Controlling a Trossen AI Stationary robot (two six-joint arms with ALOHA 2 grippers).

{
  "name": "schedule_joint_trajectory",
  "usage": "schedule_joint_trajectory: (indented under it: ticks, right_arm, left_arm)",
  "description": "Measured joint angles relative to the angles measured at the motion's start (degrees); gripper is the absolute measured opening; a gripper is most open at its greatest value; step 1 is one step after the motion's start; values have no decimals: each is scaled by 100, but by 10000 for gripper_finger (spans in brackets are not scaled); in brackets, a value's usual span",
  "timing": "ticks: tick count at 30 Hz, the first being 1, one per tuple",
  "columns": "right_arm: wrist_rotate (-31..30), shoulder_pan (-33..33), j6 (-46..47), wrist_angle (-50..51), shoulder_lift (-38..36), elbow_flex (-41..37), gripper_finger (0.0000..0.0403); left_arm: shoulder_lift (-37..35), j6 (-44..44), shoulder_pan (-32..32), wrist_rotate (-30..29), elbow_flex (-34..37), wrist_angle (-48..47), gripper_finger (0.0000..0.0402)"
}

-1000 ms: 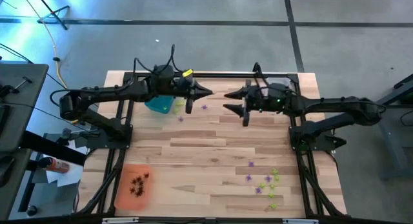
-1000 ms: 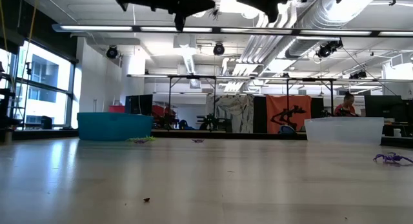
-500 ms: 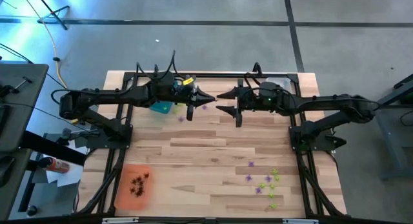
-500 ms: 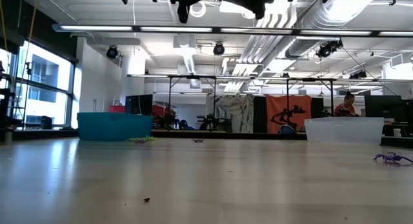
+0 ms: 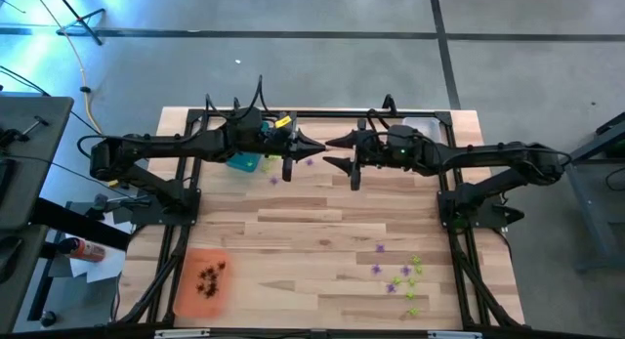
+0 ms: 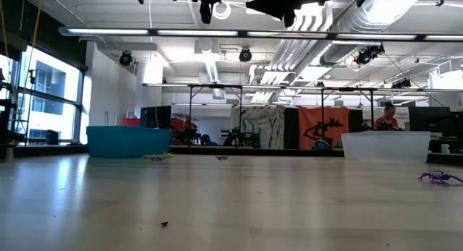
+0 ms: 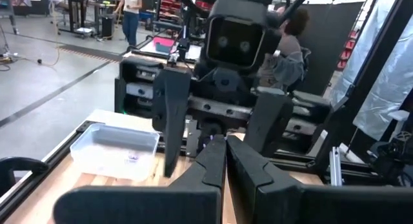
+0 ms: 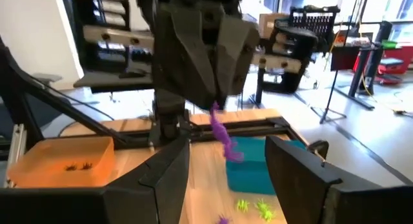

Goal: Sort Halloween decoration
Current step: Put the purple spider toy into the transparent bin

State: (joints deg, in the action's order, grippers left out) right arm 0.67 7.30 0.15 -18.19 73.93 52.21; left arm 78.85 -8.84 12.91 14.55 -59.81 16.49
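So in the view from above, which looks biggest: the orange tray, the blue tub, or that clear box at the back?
1. Orange tray: clearly the largest.
2 and 3. Teal tub and clear box: I can't rank these. The left arm covers much of the tub, and the right arm covers much of the box.

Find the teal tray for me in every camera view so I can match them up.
High view: teal tray, above and left of the picture's centre, partly covered by an arm.
Low view: teal tray at the far left, in the distance.
Left wrist view: not in it.
Right wrist view: teal tray, straight ahead.
Shared landmark: lime green trinkets beside it.
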Motion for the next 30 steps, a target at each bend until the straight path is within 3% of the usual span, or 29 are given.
schedule_joint_trajectory:
  ticks: [4,21,26,30]
  right_arm:
    - [0,-3,3,3,-17,0,175]
    - [-1,-3,-10,-8,-21,-4,8]
    - [-2,52,-16,259,-123,-11,7]
    - [-82,200,1,1235,-437,-11,5]
  left_arm:
    - [0,0,0,0,-2,-4,0]
    - [0,2,0,0,0,-24,6]
    - [-171,207,220,-20,2,-693,45]
    - [-674,594,605,-630,-2,-1708,93]
